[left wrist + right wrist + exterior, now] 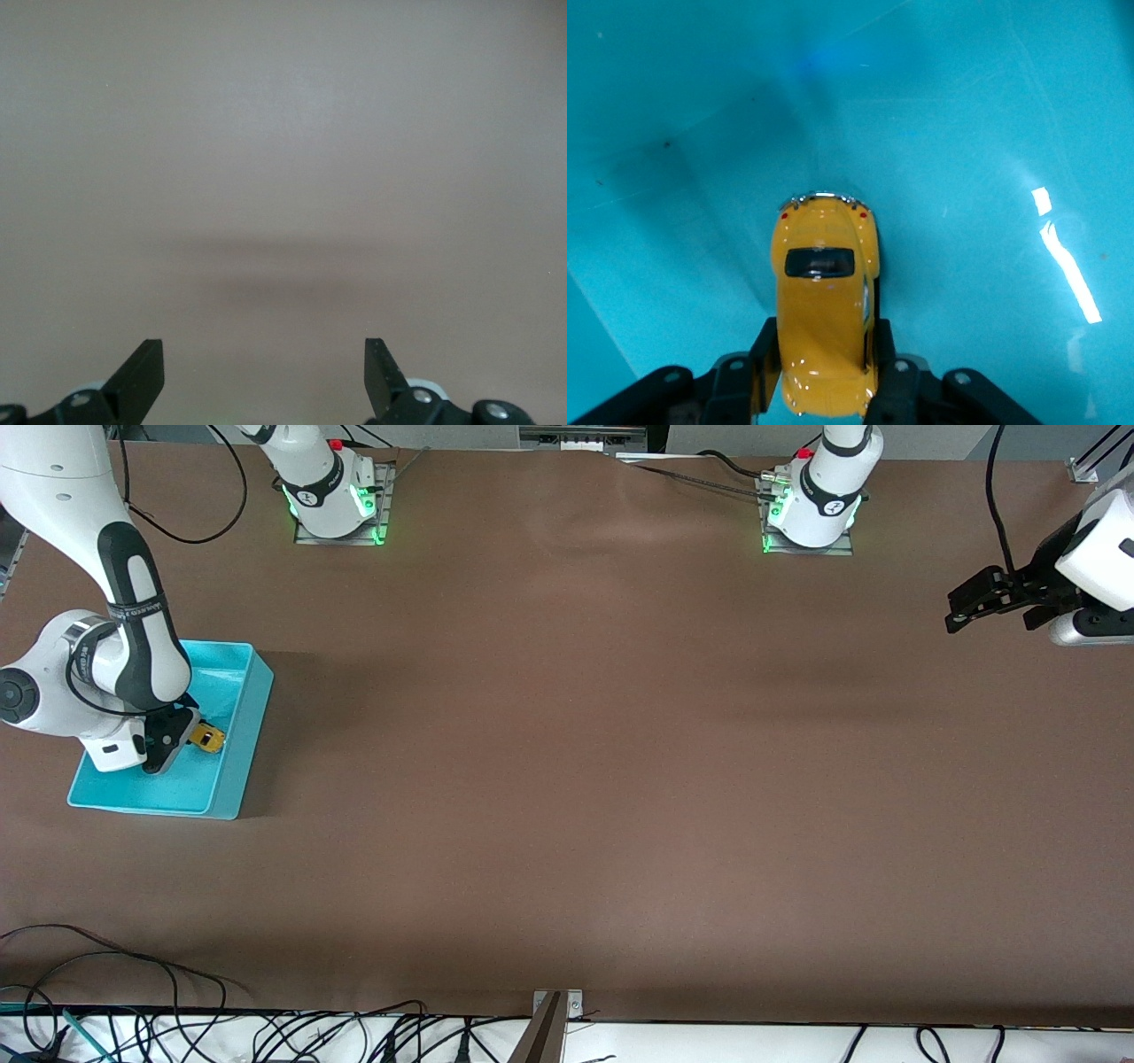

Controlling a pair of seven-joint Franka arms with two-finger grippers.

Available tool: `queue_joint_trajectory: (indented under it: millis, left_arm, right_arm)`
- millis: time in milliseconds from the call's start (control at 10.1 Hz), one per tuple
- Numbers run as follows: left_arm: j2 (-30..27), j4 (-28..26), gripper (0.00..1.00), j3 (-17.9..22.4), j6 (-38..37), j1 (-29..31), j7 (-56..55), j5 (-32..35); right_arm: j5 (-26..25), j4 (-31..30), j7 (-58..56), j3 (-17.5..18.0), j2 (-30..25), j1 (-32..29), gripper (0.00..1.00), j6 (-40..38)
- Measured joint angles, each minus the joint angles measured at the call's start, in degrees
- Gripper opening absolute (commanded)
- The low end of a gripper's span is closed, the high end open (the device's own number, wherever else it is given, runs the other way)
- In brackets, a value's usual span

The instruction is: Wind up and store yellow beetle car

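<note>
Yellow beetle car (824,310) in right pincer (824,372) over unlabelled turquoise bin (252,717)

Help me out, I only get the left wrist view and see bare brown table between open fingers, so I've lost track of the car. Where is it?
Observer: The yellow beetle car is clamped in the right gripper, inside the turquoise bin.
Operator: Resting on the bin floor?
Observer: Cannot tell; the right wrist view only shows the bin's floor past the car.
Operator: And my left gripper?
Observer: The left gripper waits open over bare table at the left arm's end, nowhere near the bin.
</note>
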Motion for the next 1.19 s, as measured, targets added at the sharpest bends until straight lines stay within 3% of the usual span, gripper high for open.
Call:
queue_joint_trajectory:
  millis: [99, 298, 496, 894, 1191]
  left_arm:
    - [0.00, -0.01, 1.00, 0.00, 0.00, 0.00, 0.00, 0.00]
    - [0.00, -0.01, 1.00, 0.00, 0.00, 0.00, 0.00, 0.00]
    - [0.00, -0.01, 1.00, 0.00, 0.00, 0.00, 0.00, 0.00]
    - [0.00, -0.01, 1.00, 0.00, 0.00, 0.00, 0.00, 0.00]
    - [0.00, -0.02, 1.00, -0.02, 0.00, 0.00, 0.00, 0.00]
  right_arm:
    - [0.06, 0.00, 0.00, -0.05, 0.02, -0.33, 0.07, -0.04]
    - [0.08, 0.00, 0.00, -0.09, 0.04, -0.87, 0.68, -0.05]
    - [0.12, 0.12, 0.06, -0.09, 0.04, -0.92, 0.96, -0.02]
    - [0.80, 2.81, 1.26, -0.05, -2.32, -0.65, 1.00, -4.16]
    - [0.90, 11.01, 13.80, 0.02, -7.24, 0.87, 1.00, -21.03]
